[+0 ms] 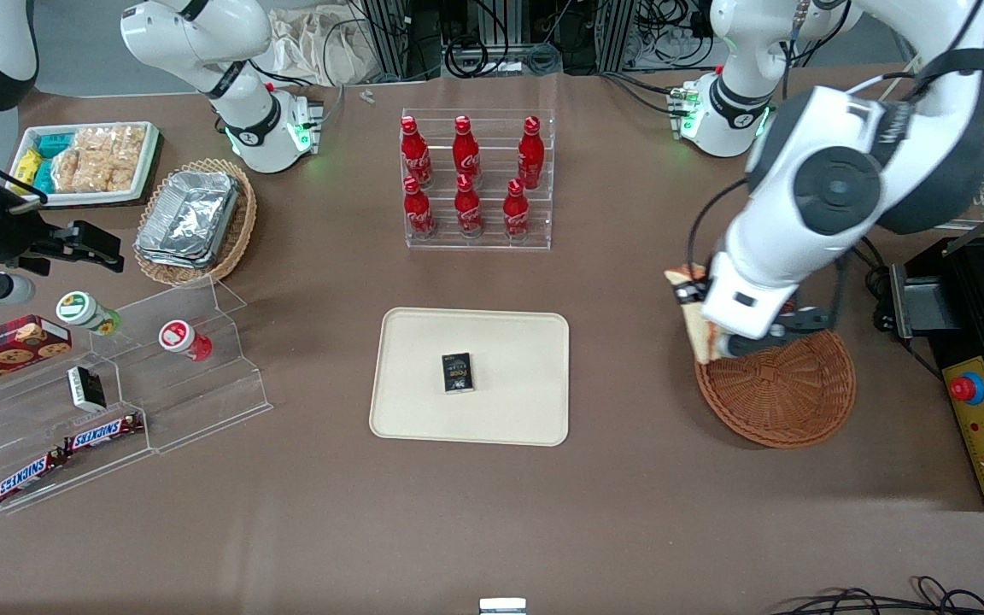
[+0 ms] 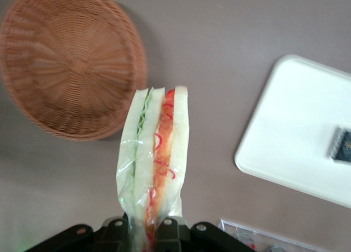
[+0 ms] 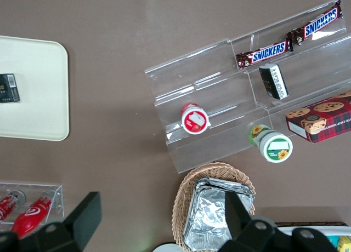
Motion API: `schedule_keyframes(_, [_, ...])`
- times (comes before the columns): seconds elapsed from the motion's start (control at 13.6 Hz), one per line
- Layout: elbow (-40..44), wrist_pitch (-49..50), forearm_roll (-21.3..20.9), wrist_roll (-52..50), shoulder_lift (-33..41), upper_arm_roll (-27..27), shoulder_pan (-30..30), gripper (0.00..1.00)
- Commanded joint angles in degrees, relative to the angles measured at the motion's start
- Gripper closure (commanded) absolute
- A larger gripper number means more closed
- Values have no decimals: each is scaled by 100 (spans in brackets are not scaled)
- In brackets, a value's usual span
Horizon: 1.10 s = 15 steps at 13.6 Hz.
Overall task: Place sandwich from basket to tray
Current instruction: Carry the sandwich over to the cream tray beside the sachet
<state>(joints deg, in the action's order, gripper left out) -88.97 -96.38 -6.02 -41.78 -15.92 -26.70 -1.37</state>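
Front view: high, looking down over the whole table. Left wrist view: looks down past the gripper, close above basket and tray, both shared with front view

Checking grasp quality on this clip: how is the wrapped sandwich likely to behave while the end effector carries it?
Probably soft: the end effector is shut on one end of the sandwich, so its layers could squash. The clear wrap looks smooth and loose, so it may slip. It seems light, hanging clear of the basket without obvious sagging.
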Motion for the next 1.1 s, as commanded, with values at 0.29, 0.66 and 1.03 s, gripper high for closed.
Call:
schedule_keyframes(0.29, [651,-1301,-804,-14,-1648,-55,-1339,98])
schedule_keyframes(0.66, [925,-2858,-1050,-23,-2827,-29,-1647,97])
schedule_keyframes(1.03, [899,-2886,-1287,-163,-3101,-20,-1621,70])
